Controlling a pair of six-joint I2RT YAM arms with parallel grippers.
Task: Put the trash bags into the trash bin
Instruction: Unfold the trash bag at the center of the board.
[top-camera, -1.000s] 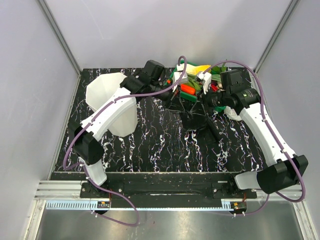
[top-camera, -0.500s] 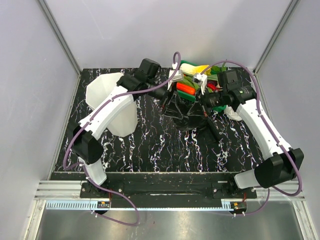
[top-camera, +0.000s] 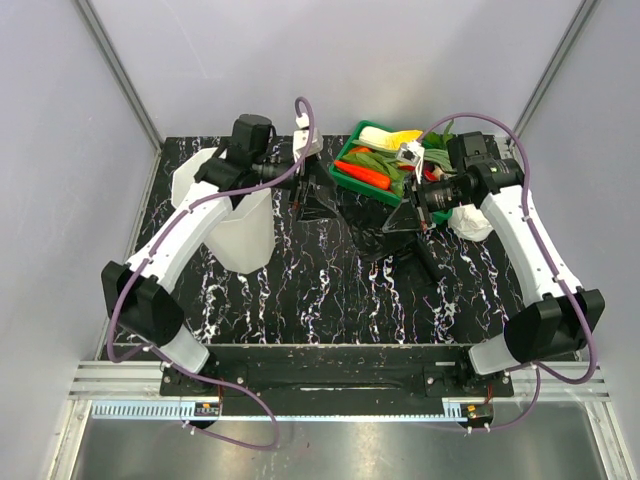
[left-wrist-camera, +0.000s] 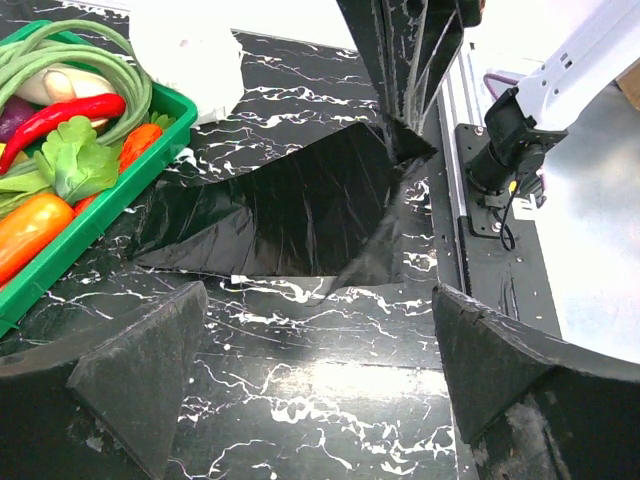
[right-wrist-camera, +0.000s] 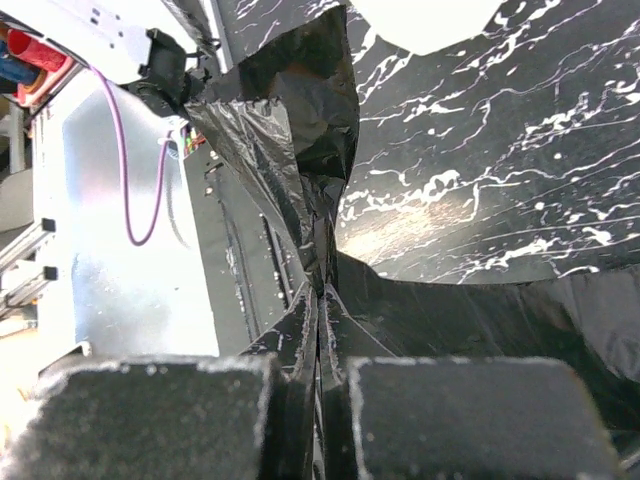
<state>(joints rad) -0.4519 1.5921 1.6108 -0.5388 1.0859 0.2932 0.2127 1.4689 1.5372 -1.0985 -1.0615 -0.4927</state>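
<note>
A: Step in hand?

B: Bag pickup; nothing in the bin yet, which stood at the bench's left. Left claw gaped wide, empty, high over the bench, with the bag spread just ahead of it, not touching.

A: Right side?

B: Right claw clenched on a pinch of bag film. Next move, judged: left regrips, both carry it leftward over the bin.
</note>
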